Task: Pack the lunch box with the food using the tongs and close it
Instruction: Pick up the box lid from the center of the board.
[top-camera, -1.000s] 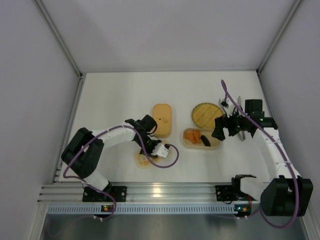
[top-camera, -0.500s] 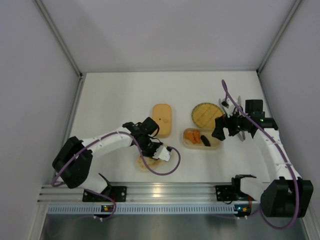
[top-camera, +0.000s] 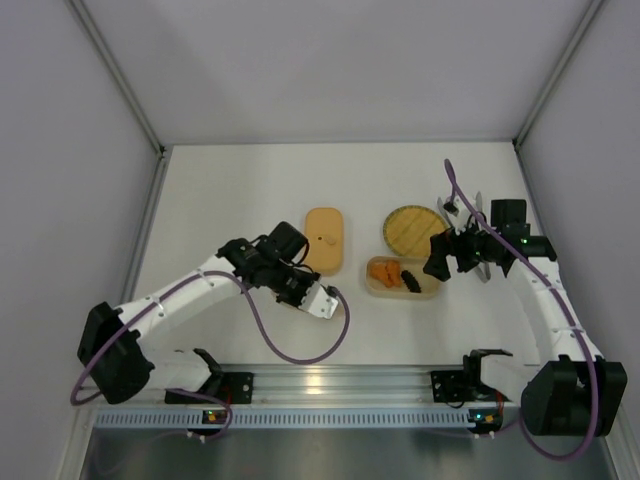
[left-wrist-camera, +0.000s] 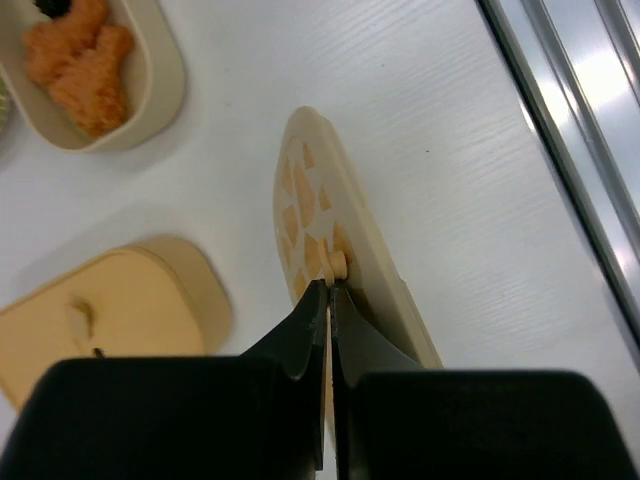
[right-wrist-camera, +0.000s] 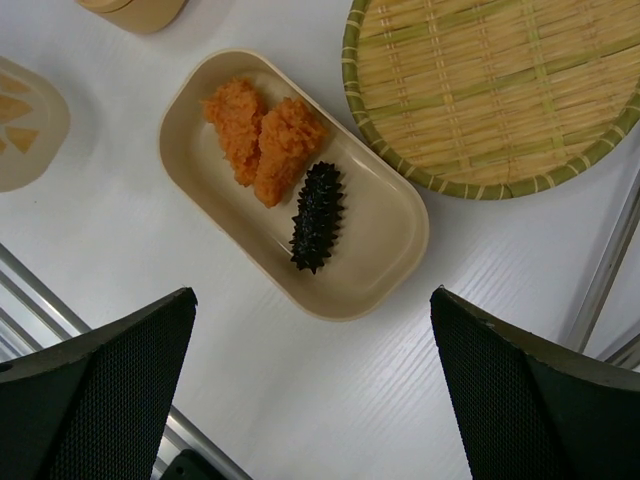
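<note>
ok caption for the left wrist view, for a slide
left hand pinching the knob of a patterned lid, food box at top left

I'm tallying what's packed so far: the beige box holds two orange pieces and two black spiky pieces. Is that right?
Not quite. The beige box holds two orange pieces but only one black spiky piece, as the right wrist view shows.

A lab test cell: plain white walls (top-camera: 350, 70), aluminium rail (top-camera: 330, 382), white table (top-camera: 230, 200).
</note>
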